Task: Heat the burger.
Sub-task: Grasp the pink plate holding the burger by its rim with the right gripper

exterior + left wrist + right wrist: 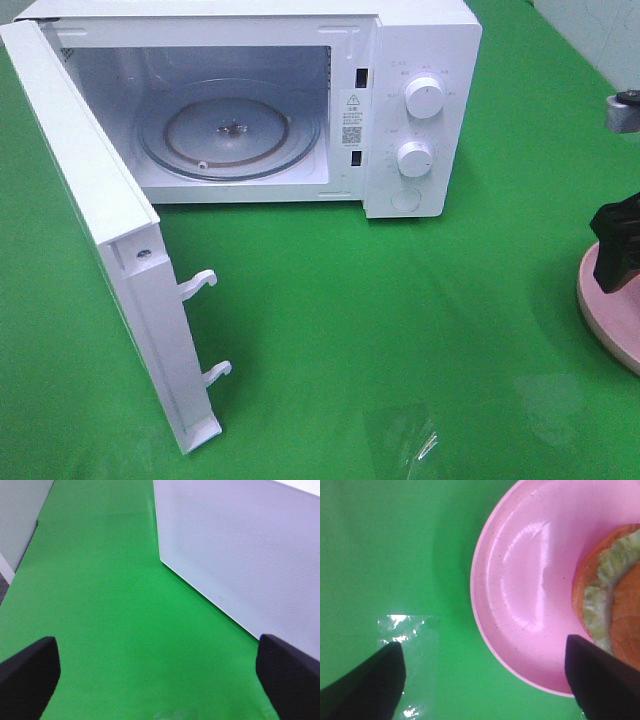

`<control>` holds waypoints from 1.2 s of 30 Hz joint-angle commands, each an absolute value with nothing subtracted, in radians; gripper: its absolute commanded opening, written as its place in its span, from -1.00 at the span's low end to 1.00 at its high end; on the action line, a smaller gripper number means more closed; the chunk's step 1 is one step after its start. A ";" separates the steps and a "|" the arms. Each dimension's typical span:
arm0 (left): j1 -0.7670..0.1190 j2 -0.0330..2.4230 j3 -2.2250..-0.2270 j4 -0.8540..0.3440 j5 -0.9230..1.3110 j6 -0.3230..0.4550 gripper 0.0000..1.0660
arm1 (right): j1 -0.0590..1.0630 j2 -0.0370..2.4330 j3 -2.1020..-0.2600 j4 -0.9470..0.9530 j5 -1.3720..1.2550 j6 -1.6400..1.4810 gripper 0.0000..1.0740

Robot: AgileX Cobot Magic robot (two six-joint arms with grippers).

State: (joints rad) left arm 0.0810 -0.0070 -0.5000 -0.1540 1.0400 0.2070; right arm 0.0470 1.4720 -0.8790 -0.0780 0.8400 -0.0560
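The burger [615, 600], with its orange-brown bun and green lettuce, lies on a round pink plate [520, 580] and is cut off by the edge of the right wrist view. My right gripper [482, 647] is open and straddles the plate's rim: one black finger [375, 685] is over the green cloth, the other [600, 680] over the plate beside the burger. From the high camera, that gripper [615, 245] hangs over the plate [600, 300] at the far right and hides the burger. My left gripper [160, 675] is open above bare cloth.
The white microwave [420, 100] stands at the back with its door [110, 230] swung open to the left and a glass turntable [230, 130] inside. The door's outer face [240, 545] is close to my left gripper. A clear tape patch [410, 440] lies on the cloth.
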 commanded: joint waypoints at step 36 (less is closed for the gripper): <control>0.081 -0.029 -0.497 -0.159 1.040 0.203 0.87 | 0.084 1.790 -0.860 -0.173 0.621 0.089 0.43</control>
State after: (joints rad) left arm 0.0810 -0.0070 -0.5000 -0.1540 1.0400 0.2070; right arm 0.0850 1.7810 -0.8640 -0.1600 0.6320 0.0790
